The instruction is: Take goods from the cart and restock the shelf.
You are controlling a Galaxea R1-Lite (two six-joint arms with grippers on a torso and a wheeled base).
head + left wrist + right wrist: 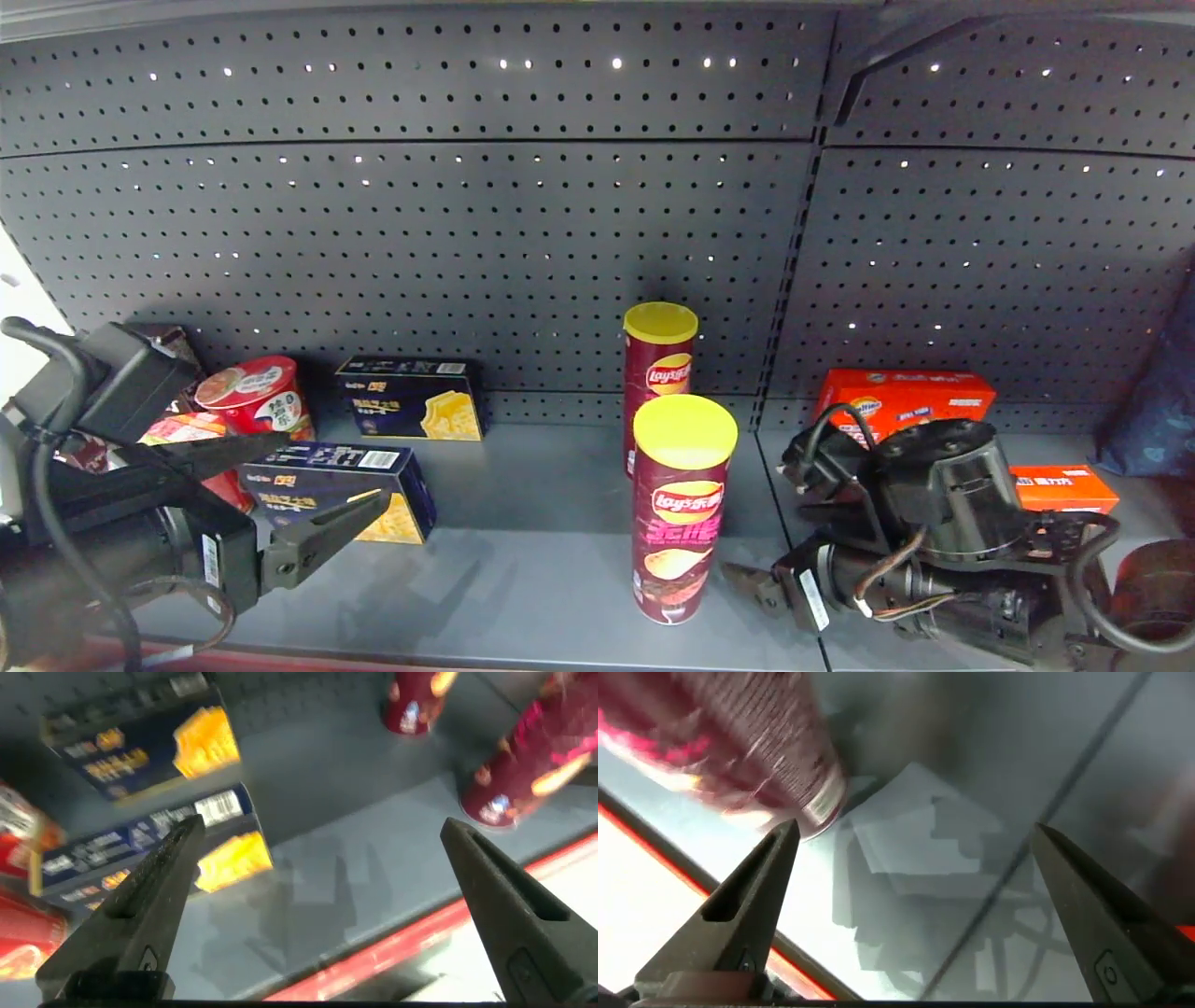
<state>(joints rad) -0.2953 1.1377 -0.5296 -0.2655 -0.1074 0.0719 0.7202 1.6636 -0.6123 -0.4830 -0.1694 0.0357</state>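
Observation:
Two maroon chip cans with yellow lids stand upright on the grey shelf (523, 560), the front can (684, 523) near the edge and the back can (659, 373) behind it. My right gripper (915, 829) is open just right of the front can (738, 737), low at its base, holding nothing; one fingertip (742, 576) points at the can. My left gripper (336, 467) is open and empty at the shelf's left front, in front of a dark blue box (345, 476). The left wrist view has both cans (523, 775) beyond the open gripper (322, 824).
A second blue box (411, 397) and red noodle cups (252, 392) sit at the left rear. Two orange boxes (901, 397) (1064, 485) lie on the right section, with a dark blue bag (1158, 411) at the far right. A perforated panel backs the shelf.

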